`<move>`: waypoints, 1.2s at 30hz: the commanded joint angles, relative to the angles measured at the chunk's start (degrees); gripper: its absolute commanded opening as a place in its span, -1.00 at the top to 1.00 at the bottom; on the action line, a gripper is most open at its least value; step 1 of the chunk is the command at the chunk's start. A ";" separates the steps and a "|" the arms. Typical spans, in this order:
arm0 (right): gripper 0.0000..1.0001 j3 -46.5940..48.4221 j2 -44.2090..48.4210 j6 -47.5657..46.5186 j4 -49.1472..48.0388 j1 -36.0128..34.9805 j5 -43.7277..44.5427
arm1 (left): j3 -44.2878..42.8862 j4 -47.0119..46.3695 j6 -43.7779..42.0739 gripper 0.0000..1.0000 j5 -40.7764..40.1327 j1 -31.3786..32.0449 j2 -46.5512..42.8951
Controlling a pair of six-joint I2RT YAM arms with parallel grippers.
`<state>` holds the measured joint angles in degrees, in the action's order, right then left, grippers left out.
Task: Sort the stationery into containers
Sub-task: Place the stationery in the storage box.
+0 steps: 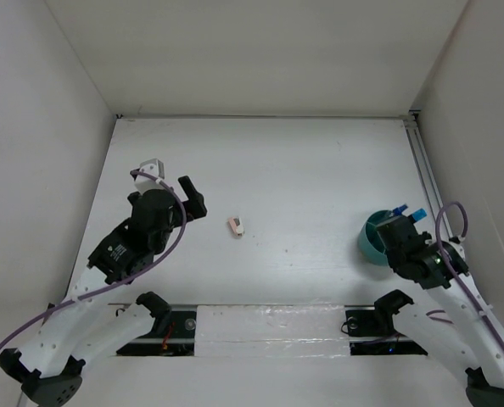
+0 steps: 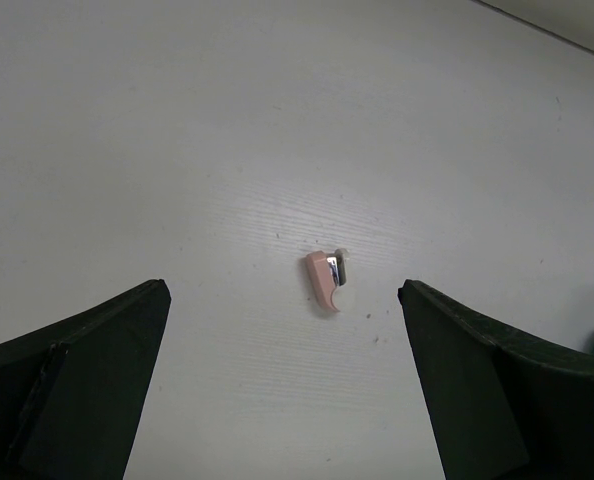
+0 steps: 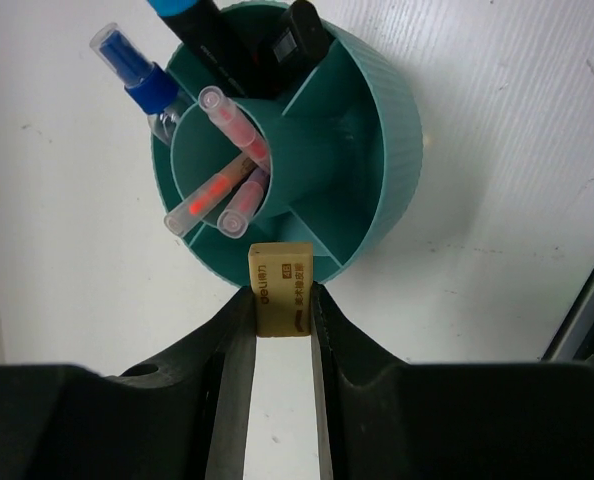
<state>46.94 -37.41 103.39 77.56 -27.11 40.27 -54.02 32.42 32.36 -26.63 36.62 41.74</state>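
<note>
Your right claw (image 3: 282, 312) is gripping the tan eraser block (image 3: 282, 285) with its jaws set narrow, one finger pressing on each long side. The block's printed face is showing between them. You are holding it at the near rim of the teal cup (image 3: 392, 110); whether it is touching the rim, I cannot tell. The block is probably handling as a light, rubbery thing: slightly yielding, grippy against the pads, and not at all fragile. A modest squeeze should be enough, and a short drop should not be hurting it. The empty outer pocket just past the rim is looking like the natural place for it, since the middle well is holding the orange-pink pencils (image 3: 222, 175) and the far pockets are holding the clear bottle with the blue cap (image 3: 142, 75) and the highlighters (image 3: 212, 35).

Your left claw (image 2: 282, 300) is standing wide with nothing in it. It is pointing at the pinkish stapler-like tool (image 2: 324, 281), which is lying alone on the tabletop (image 1: 320, 170), well apart from the cup. That piece is small and low, probably light too, but hard and smooth. You are best taking it across its narrow width, with the fingers coming down close to the tabletop.
</note>
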 commanded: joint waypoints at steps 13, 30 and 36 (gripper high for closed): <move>1.00 0.26 -3.63 1.20 1.54 6.64 1.92 | -0.30 -0.43 0.25 -1.00 -1.93 -0.15 -4.21; 0.73 0.26 -7.15 1.20 1.54 9.27 2.44 | -0.30 0.09 0.78 -1.00 -2.99 1.44 -5.87; 0.56 0.26 -7.15 1.20 1.54 9.27 2.44 | -0.30 0.09 1.30 -1.00 -4.04 2.05 -6.40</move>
<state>46.74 -44.71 104.38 77.49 -18.33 40.77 -54.02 32.97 33.34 -29.10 38.28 36.18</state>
